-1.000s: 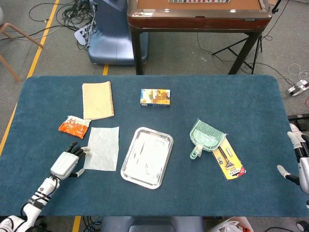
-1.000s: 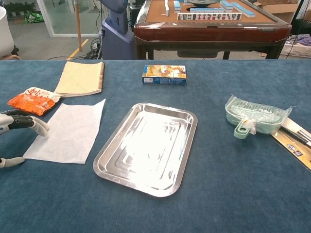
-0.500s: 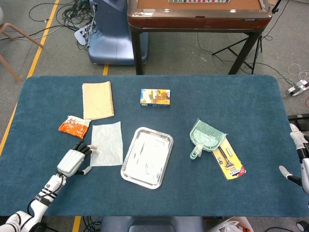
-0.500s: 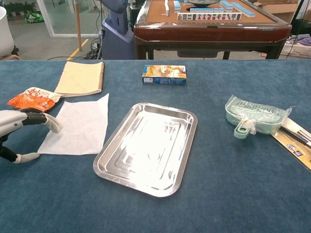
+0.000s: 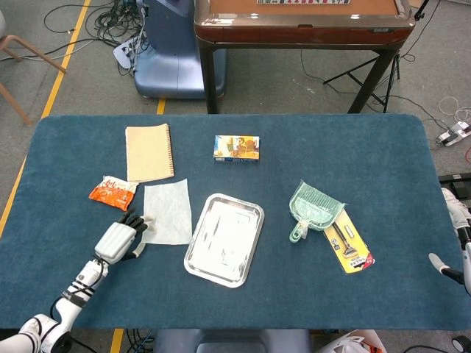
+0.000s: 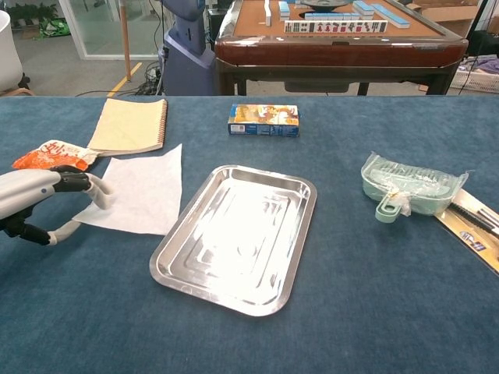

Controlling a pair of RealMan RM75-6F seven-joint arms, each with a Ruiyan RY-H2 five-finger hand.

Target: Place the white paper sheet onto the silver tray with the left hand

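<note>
The white paper sheet [image 5: 168, 213] [image 6: 140, 191] lies flat on the blue table, just left of the silver tray [image 5: 224, 239] [image 6: 234, 230]. My left hand [image 5: 121, 237] [image 6: 48, 204] is at the sheet's near-left corner. Its fingers lie on top of the paper and the thumb curls in against the corner's edge, but the hand does not yet grip the corner. The tray holds nothing. My right hand [image 5: 458, 235] shows only at the far right table edge in the head view, fingers apart and holding nothing.
An orange snack packet [image 5: 112, 193] and a tan spiral notebook [image 5: 149, 152] lie behind the left hand. A small printed box [image 5: 236, 148] sits at the back centre. A green dustpan [image 5: 314, 209] and a packaged tool [image 5: 348, 245] lie right of the tray.
The left hand has moved forward and to the right, taking the paper with it. The sheet now lies closer to the tray and notebook. The right hand has barely moved.
</note>
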